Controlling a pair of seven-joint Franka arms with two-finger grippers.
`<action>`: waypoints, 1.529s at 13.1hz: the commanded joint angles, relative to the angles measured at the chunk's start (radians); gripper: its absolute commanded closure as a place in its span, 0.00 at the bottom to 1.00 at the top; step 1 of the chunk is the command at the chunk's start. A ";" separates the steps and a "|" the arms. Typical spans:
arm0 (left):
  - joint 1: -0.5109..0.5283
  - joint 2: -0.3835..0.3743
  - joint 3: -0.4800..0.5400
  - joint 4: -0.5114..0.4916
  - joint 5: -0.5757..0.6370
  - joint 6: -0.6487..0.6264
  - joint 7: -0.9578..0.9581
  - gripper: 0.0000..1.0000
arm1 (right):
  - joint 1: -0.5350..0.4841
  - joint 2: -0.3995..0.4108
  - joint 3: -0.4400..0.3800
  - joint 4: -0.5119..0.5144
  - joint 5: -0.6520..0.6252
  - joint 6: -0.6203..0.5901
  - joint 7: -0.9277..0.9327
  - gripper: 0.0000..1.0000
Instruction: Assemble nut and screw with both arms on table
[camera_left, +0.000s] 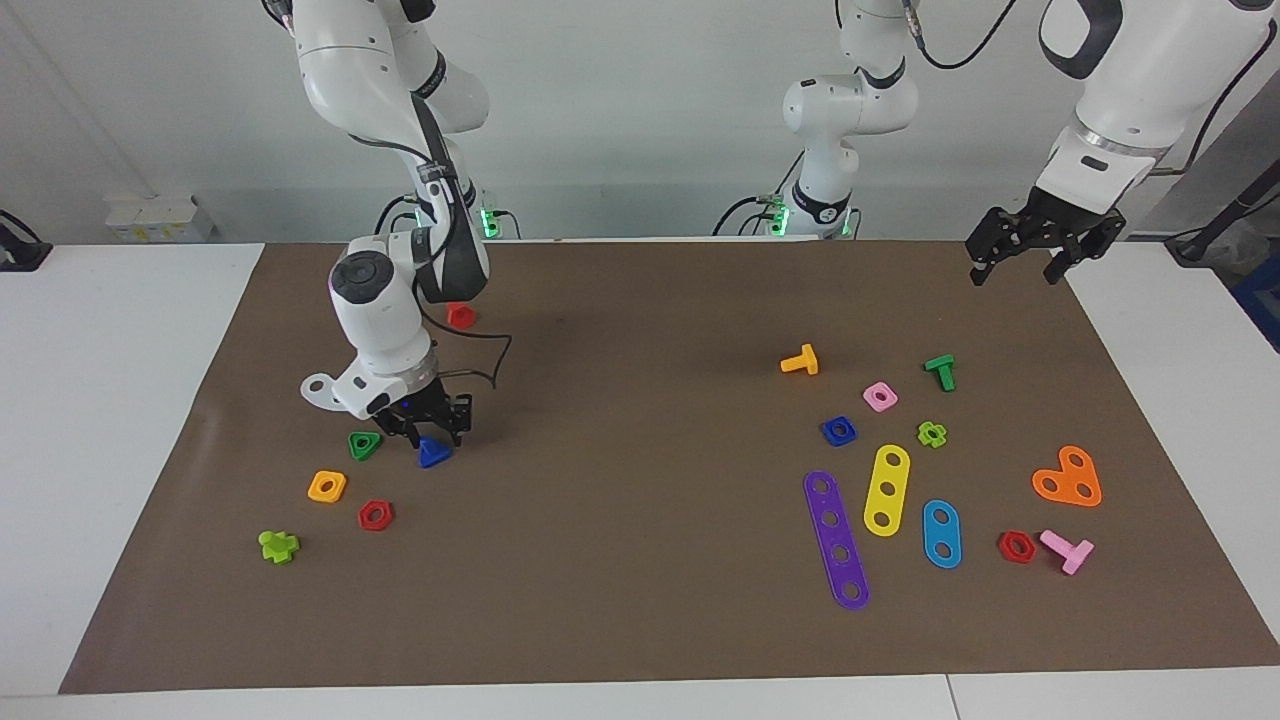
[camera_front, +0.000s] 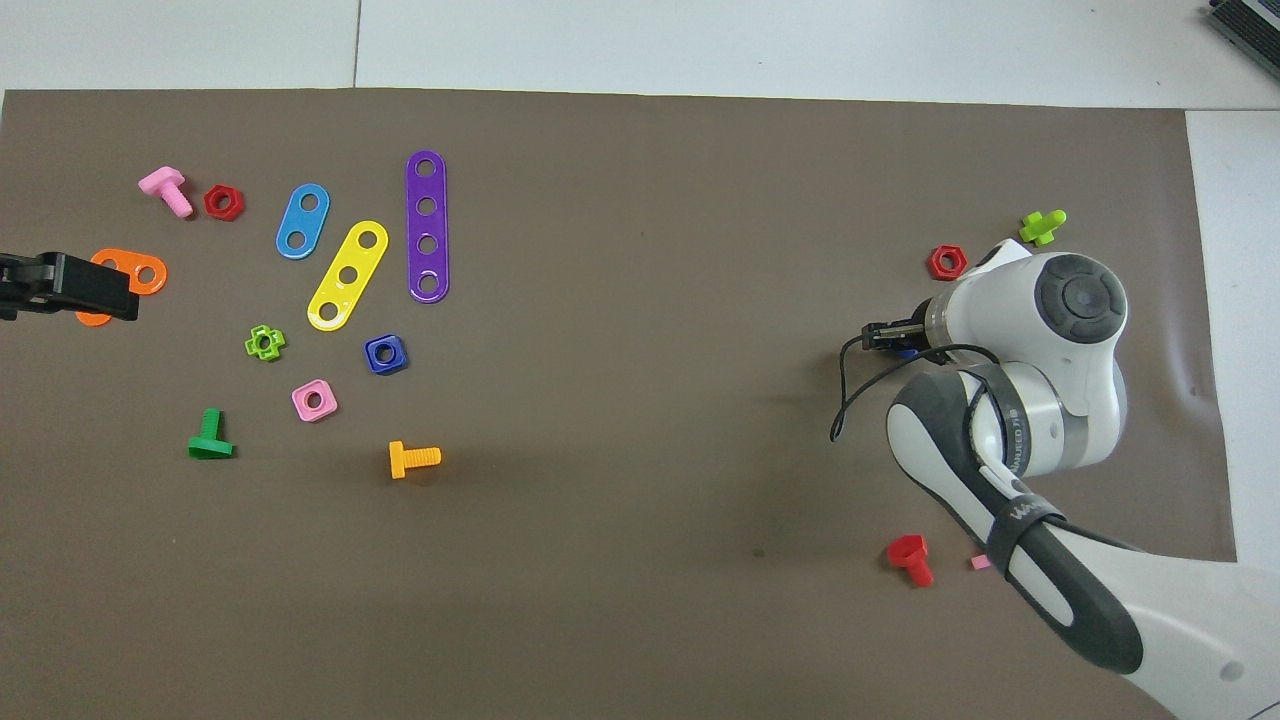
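Observation:
The dark-blue screw lies on the brown mat at the right arm's end of the table, its triangular head showing. My right gripper is low over it, its tips right at the screw; in the overhead view the right gripper hides almost all of the screw. The dark-blue nut lies at the left arm's end and also shows in the overhead view, beside a pink square nut. My left gripper hangs open and empty, raised over the mat's corner; the left arm waits.
Beside the screw lie a green triangular nut, a yellow-orange nut, a red hex nut and a lime bolt. Near the blue nut lie an orange bolt, a green bolt and purple and yellow strips.

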 joint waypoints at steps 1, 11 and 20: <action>0.004 -0.026 -0.001 -0.029 0.013 -0.002 0.001 0.00 | -0.006 -0.006 0.002 -0.016 0.008 0.039 -0.052 0.42; 0.004 -0.026 -0.001 -0.029 0.013 -0.002 0.001 0.00 | -0.018 0.000 0.002 -0.017 0.005 0.084 -0.077 0.52; 0.004 -0.028 -0.001 -0.027 0.013 -0.002 0.001 0.00 | 0.087 -0.025 0.008 0.022 0.005 0.029 0.097 1.00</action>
